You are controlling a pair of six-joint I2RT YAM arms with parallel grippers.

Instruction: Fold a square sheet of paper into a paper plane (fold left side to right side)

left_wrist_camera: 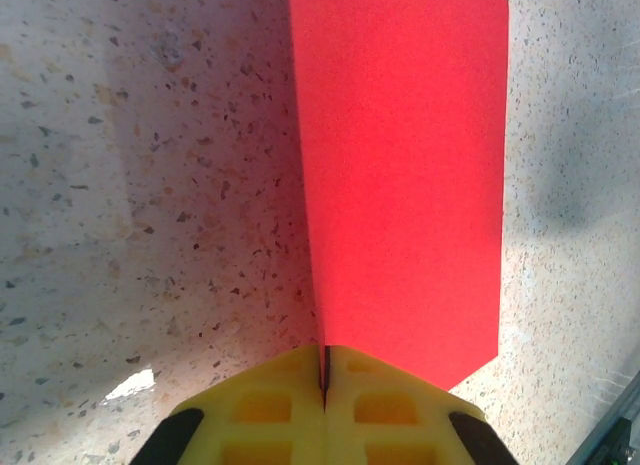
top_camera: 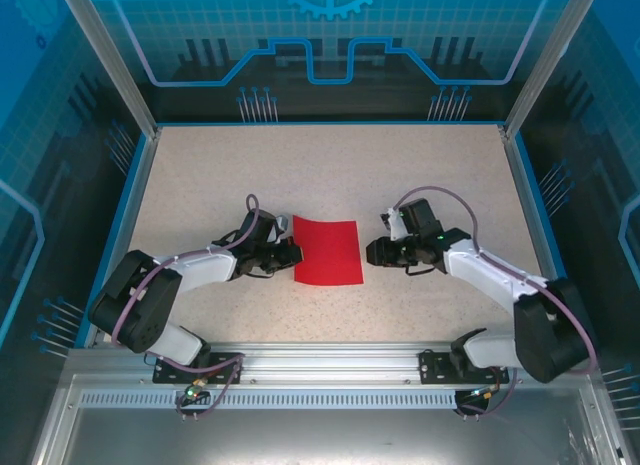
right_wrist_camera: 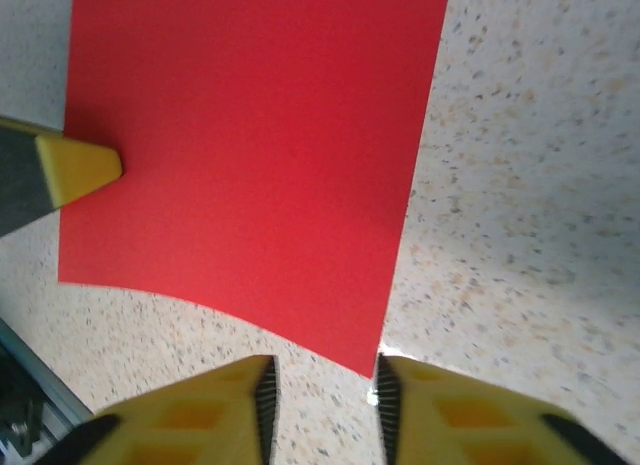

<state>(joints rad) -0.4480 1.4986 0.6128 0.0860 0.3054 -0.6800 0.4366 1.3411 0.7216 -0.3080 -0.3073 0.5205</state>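
Observation:
The square sheet of paper (top_camera: 328, 251) is bright red and lies near the middle of the speckled table (top_camera: 330, 165). My left gripper (top_camera: 297, 253) is at its left edge. In the left wrist view the yellow jaws (left_wrist_camera: 323, 370) are shut on the edge of the sheet (left_wrist_camera: 400, 185), which rises slightly from the table there. My right gripper (top_camera: 368, 252) is at the sheet's right edge. In the right wrist view it (right_wrist_camera: 325, 395) stands open, and one corner of the sheet (right_wrist_camera: 250, 135) reaches just between the fingertips. A left fingertip (right_wrist_camera: 80, 170) shows on the sheet's far side.
A blue rim (top_camera: 140, 175) and clear walls enclose the table on the left, back and right. A metal rail (top_camera: 320, 360) with both arm bases runs along the near edge. Bare tabletop lies behind the sheet.

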